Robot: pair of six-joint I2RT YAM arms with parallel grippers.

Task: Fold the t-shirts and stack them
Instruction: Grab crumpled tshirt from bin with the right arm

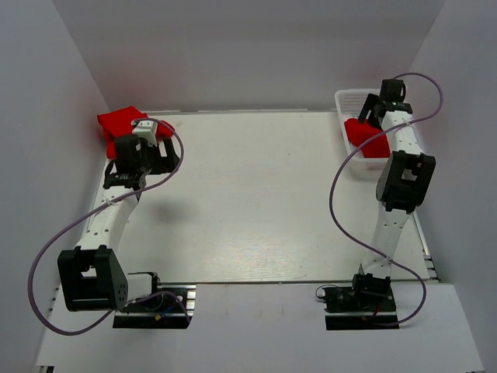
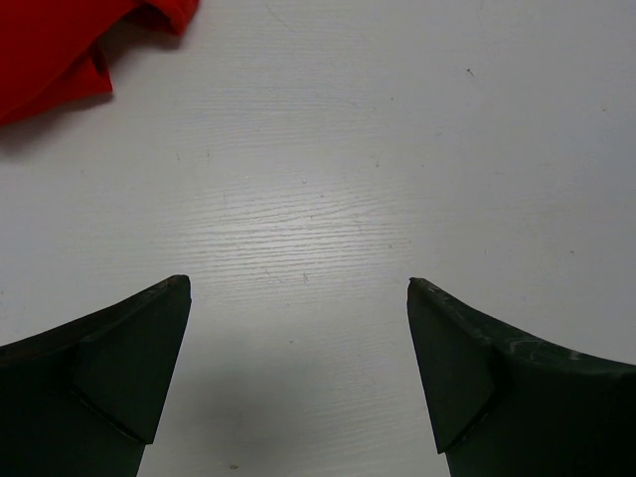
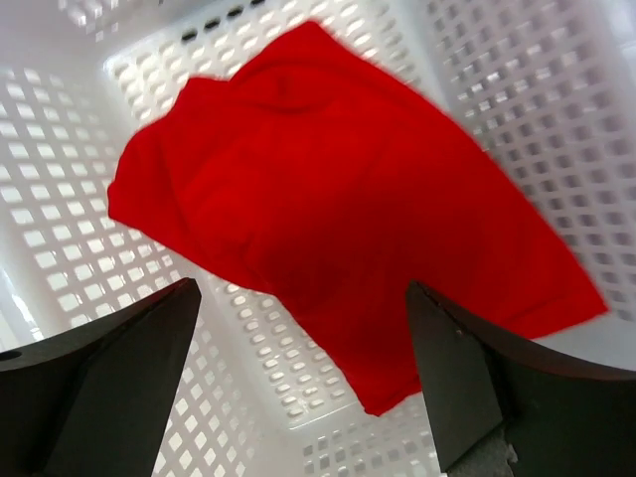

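White basket [image 3: 556,89], red t-shirt [image 3: 328,199] inside — right hand [image 3: 301,286] spread over it.

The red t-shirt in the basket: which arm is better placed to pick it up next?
Right, probably. The right gripper hangs open over that t-shirt inside the basket; the left gripper is open over table on the opposite side.

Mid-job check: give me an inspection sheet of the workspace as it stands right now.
Surface: white table, faint grain.
Job's things: first red t-shirt bunched at the far-left corner; second red t-shirt lying in the basket; not stacked.
Clutter: white mesh basket at the far right; nothing else seen.
Pincers: left pincer open over bare table; right pincer open above the second shirt, holding nothing.
Cables: left arm's purple cable and right arm's purple cable loop freely.
Surroundings: pale walls on three sides.
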